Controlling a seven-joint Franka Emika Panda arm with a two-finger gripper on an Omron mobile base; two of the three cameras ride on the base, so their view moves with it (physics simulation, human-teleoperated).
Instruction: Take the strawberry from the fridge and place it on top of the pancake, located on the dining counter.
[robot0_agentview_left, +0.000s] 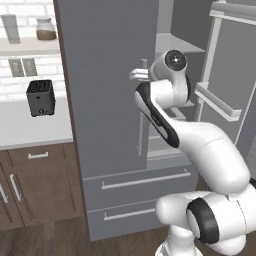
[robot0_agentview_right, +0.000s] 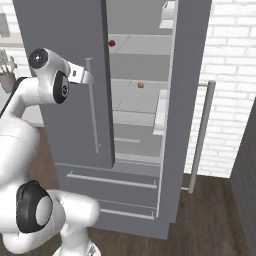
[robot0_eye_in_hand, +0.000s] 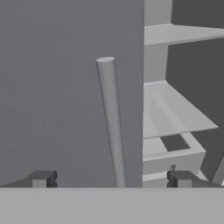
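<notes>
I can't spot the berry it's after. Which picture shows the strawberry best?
The right base view: the strawberry sits as a small red dot on an upper shelf of the open fridge. In the left base view and hand view I can't make it out.

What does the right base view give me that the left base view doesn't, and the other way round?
Right base view: the fridge interior, with the strawberry on an upper shelf, a small brownish item on the shelf below, and the open right door's bar handle. Left base view: the black toaster on the small white counter, a jar on the wall shelf, and brown cabinets. Both: the fridge, its closed left door, the drawers below, and the open gripper by the left door's handle.
</notes>
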